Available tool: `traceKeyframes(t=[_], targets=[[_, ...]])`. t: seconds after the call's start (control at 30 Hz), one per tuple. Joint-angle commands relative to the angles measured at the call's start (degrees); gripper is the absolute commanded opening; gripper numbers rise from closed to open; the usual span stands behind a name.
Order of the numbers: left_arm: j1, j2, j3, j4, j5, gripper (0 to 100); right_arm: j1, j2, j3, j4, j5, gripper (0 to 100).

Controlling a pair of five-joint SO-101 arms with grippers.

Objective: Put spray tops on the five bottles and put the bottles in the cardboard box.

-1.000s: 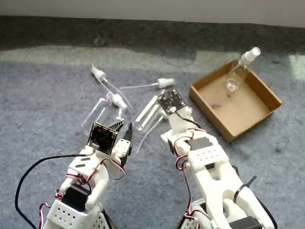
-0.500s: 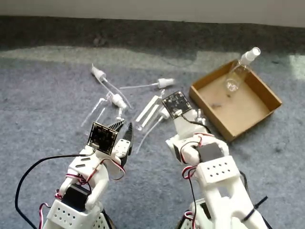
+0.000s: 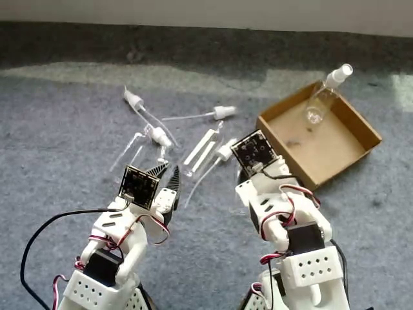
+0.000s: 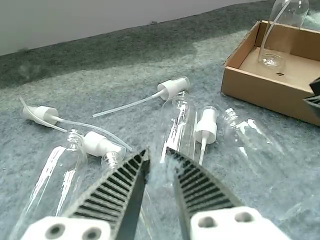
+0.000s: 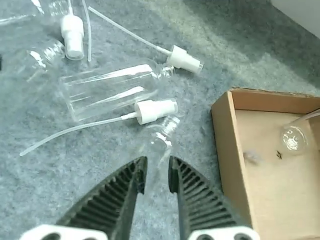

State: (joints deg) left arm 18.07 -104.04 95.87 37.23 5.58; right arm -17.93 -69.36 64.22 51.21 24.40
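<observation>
Clear uncapped bottle (image 5: 157,137) beside the cardboard box (image 5: 224,145) lies before our right gripper (image 5: 157,162), jaws narrowly parted; to cap it, we judge, we must grasp it first.

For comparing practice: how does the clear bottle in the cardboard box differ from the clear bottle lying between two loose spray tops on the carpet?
The clear plastic boxed bottle wears a white spray top; the clear plastic carpet bottle has a bare neck. The boxed bottle stands upright, top past the brown cardboard box rim; the carpet bottle lies flat on the grey carpet. Both are transparent.
</observation>
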Motion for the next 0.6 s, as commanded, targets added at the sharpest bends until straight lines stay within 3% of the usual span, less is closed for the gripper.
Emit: traceKeyframes(t=[0.0,0.27,0.4,0.57], targets=[[-0.5,-0.1,1.3,-1.3,0.2,1,1.1,-0.6,-0.7,1.8,0.6,6.3],[-0.5,-0.1,1.3,-1.3,0.2,1,0.9,9.4,-11.1,11.8,0.3,6.3],[-0.5,-0.1,1.3,-1.3,0.2,1,1.2,14.7,-17.7,15.3,-6.0,6.3],[-0.5,-0.1,1.3,-1.3,0.2,1,1.2,17.3,-23.8,17.3,-7.7,6.3]])
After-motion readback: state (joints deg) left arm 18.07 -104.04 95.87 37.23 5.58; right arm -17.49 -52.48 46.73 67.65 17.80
